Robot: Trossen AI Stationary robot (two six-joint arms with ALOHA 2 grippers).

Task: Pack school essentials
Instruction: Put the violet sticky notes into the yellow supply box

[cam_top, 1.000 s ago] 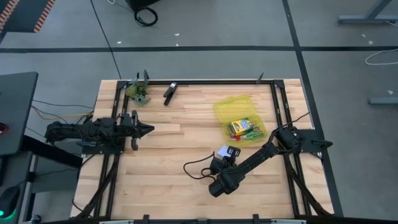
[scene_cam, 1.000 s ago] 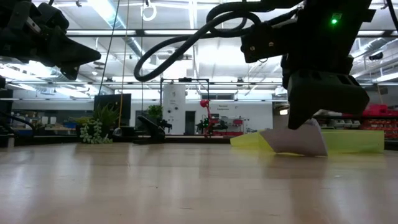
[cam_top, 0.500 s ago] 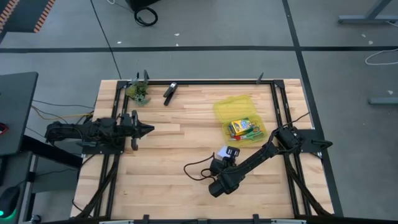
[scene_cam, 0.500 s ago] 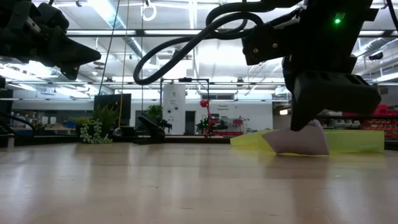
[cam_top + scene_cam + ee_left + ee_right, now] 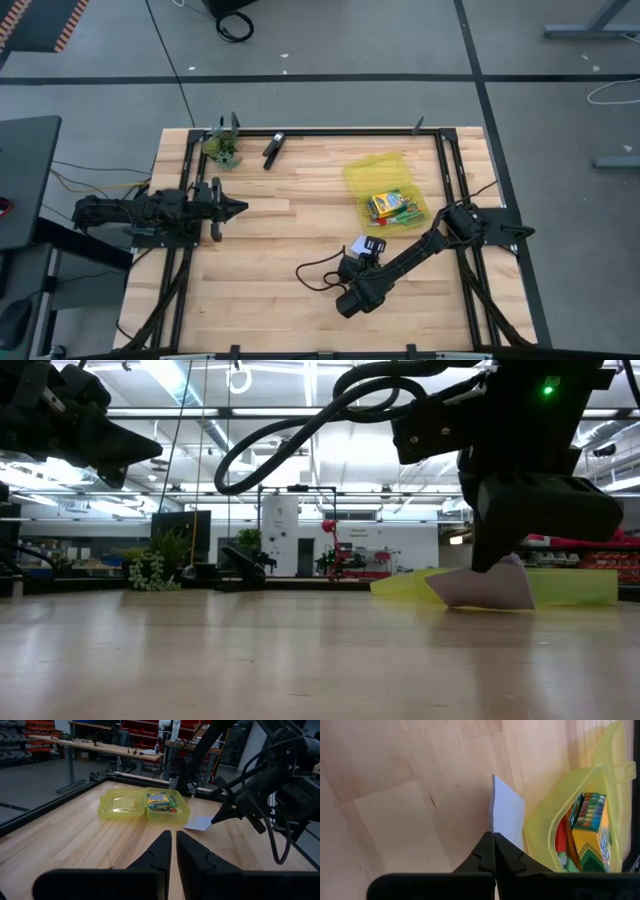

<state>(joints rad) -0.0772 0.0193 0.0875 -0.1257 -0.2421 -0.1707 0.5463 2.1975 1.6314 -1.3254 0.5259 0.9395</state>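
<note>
Just beside the open translucent yellow plastic case that already holds the yellow-green crayon box, the right gripper pinches the pale blue square note pad by one edge, apparently mid-pickup, so the next move calls for lifting it into the case, while the left gripper waits nearly closed and empty at the table's left edge.

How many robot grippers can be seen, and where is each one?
2. The left gripper waits at the table's left side. The right gripper is shut on the pale blue note pad, beside the yellow case.
</note>
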